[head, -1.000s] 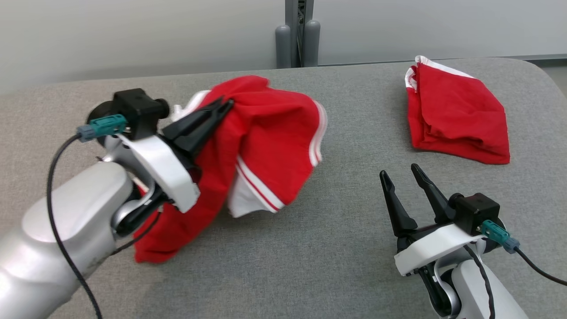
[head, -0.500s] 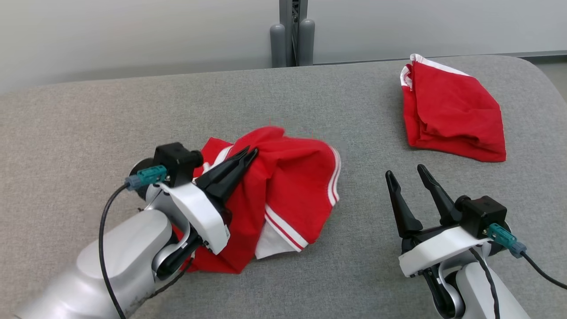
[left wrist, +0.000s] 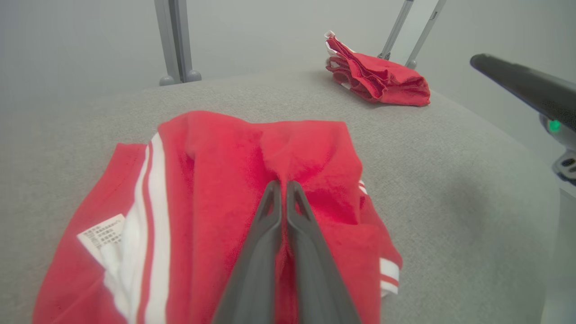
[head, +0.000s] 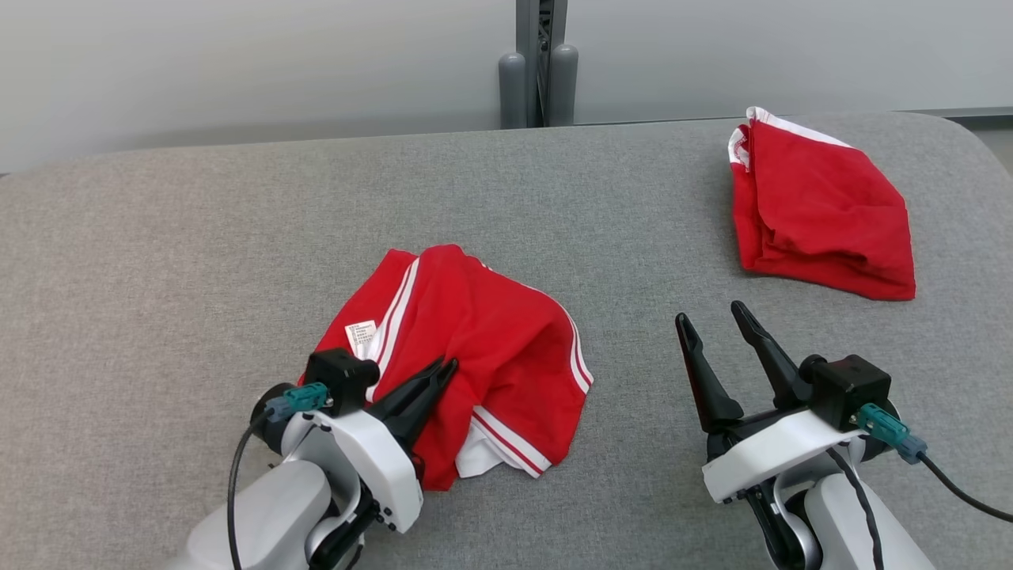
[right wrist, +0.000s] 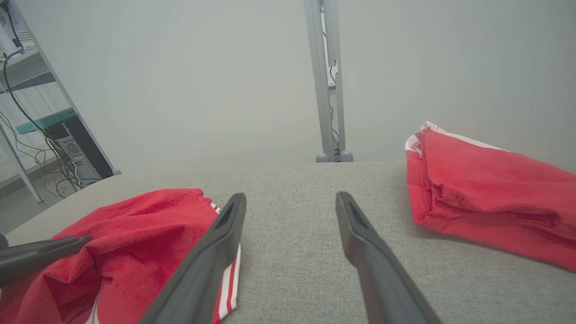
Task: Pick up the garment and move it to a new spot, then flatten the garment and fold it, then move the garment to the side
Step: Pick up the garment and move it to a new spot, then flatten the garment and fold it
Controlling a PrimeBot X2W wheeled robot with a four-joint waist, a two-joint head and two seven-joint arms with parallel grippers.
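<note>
The garment (head: pixel 491 348) is a pair of red shorts with white side stripes and a white label, lying crumpled on the grey padded table (head: pixel 198 237) in front of me, left of centre. My left gripper (head: pixel 447 366) is shut, low over the garment's near side, with a fold of red cloth pinched at its tips (left wrist: pixel 282 183). In the left wrist view the garment (left wrist: pixel 216 180) spreads out under those fingers. My right gripper (head: pixel 709 313) stands open over bare table to the garment's right, holding nothing. In the right wrist view the garment (right wrist: pixel 148 225) lies left of the right gripper (right wrist: pixel 290 196).
A second red garment (head: pixel 823 214), folded, lies at the table's far right corner (right wrist: pixel 486 189). A grey post (head: pixel 538 63) stands behind the table's far edge. Bare grey surface stretches across the left and middle of the table.
My left gripper has come down and back toward me with the garment. The cloth hung in the air a second ago and now rests on the table. The right gripper has hardly moved.
</note>
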